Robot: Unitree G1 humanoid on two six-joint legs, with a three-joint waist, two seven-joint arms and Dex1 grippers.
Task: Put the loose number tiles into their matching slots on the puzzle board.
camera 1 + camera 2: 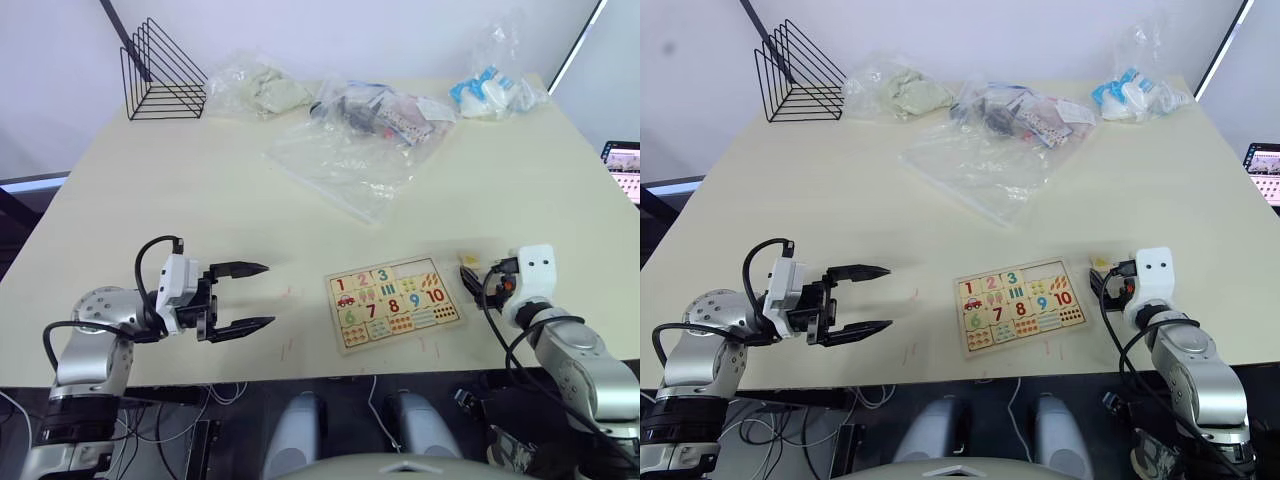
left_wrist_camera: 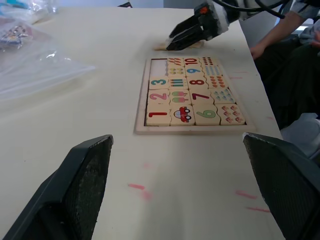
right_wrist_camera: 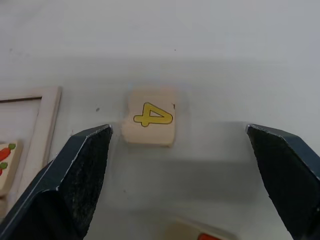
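Tile with yellow 4 (image 3: 149, 120): it lies flat on the desk (image 1: 200, 200), right in front of the right hand (image 3: 177, 145) and between its two black fingers. The fingers do not touch it.
Other loose tile: just a corner with an orange mark (image 3: 200, 232) shows, close under the right hand. I cannot tell its number.
Puzzle board (image 1: 394, 300): it lies flat on the desk, just beside the right hand, on that hand's inner side. The yellow 4 tile sits just outside the board's frame (image 3: 42, 125).
Tiles in the board: 1, 2, 3, 6, 7, 8, 9 and 10 are in their slots, with a little red car (image 2: 181, 114) and dot pictures next to them. Two slots at the board's far corner (image 2: 157, 65), near the right hand, look bare.
Right hand: its fingers are spread wide, tips low over the desk by the board's corner.
Left hand (image 1: 245, 297): it is well apart from the board, out on its own side, just above the desk. Its fingers are spread wide and hold nothing, and they point toward the board.
Far from both hands: clear plastic bags (image 1: 345, 150) and a black wire rack (image 1: 160, 72) sit at the back of the desk.
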